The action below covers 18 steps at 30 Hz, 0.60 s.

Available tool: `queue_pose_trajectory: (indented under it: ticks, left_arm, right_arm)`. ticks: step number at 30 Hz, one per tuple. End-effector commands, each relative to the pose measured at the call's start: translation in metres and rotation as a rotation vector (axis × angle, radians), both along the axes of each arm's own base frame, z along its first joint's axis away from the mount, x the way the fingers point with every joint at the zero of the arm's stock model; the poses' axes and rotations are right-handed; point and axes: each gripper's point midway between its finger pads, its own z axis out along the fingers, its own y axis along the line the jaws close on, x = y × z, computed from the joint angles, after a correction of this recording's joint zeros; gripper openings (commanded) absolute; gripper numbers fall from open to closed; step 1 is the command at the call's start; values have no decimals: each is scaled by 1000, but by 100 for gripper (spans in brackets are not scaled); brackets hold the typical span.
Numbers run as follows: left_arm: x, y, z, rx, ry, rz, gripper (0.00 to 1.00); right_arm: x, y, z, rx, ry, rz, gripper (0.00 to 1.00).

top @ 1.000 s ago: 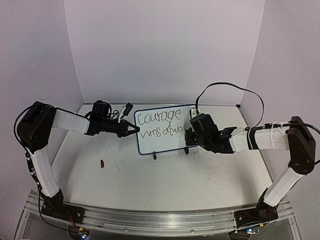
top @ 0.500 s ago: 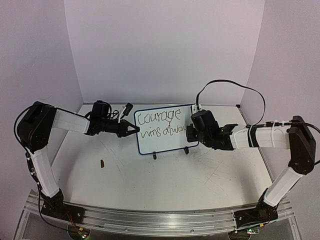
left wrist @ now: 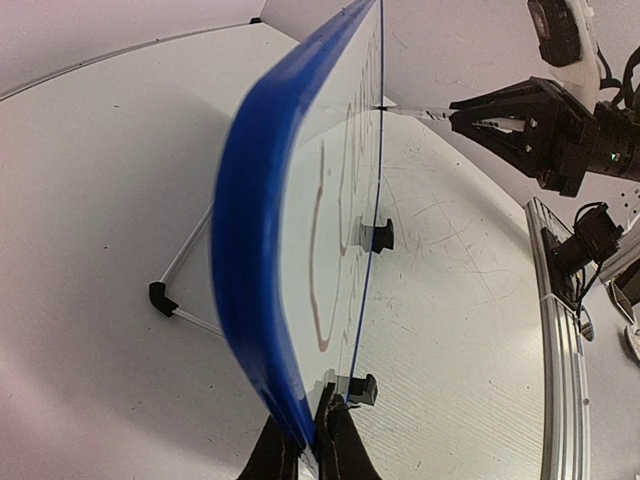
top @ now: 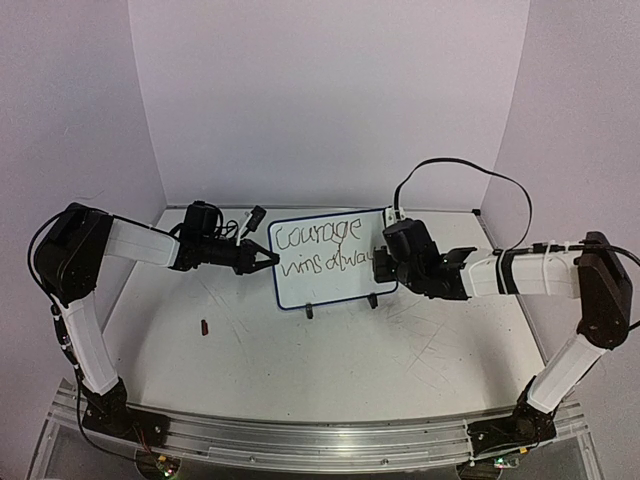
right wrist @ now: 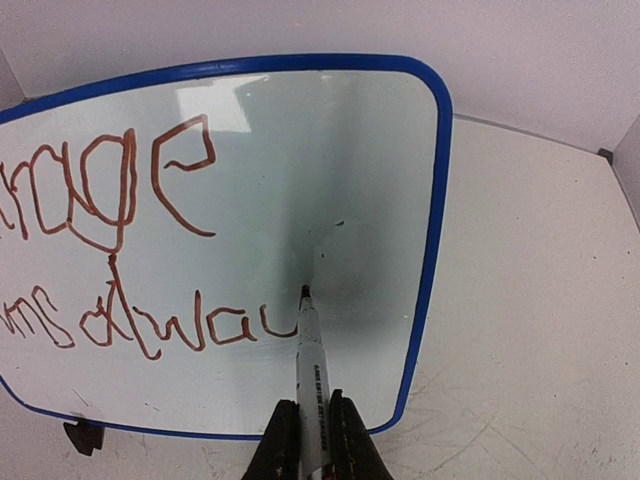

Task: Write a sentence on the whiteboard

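Right wrist: right claw [right wrist: 312,445] clenched on marker [right wrist: 309,350], tip at upright whiteboard [right wrist: 350,150], long side horizontal; left claw [left wrist: 305,452] pinching its edge.

obstacle: whiteboard [top: 328,262] upright mid-table | small brown piece [top: 204,326] front-left | free: table [top: 330,370] before the board
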Motion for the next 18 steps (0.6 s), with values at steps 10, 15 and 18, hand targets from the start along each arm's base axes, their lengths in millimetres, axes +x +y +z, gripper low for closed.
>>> queue_pose_trajectory:
  ticks: [10, 15, 18]
  left_arm:
    - [28, 18, -16, 129, -85, 124, 0]
    - [27, 18, -16, 128, -84, 122, 0]
    - [27, 18, -15, 126, -83, 121, 0]
  right_arm:
    - [-21, 1, -26, 34, 59, 1, 0]
    - [-27, 3, -40, 30, 89, 4, 0]
    - [-30, 8, -45, 26, 99, 13, 0]
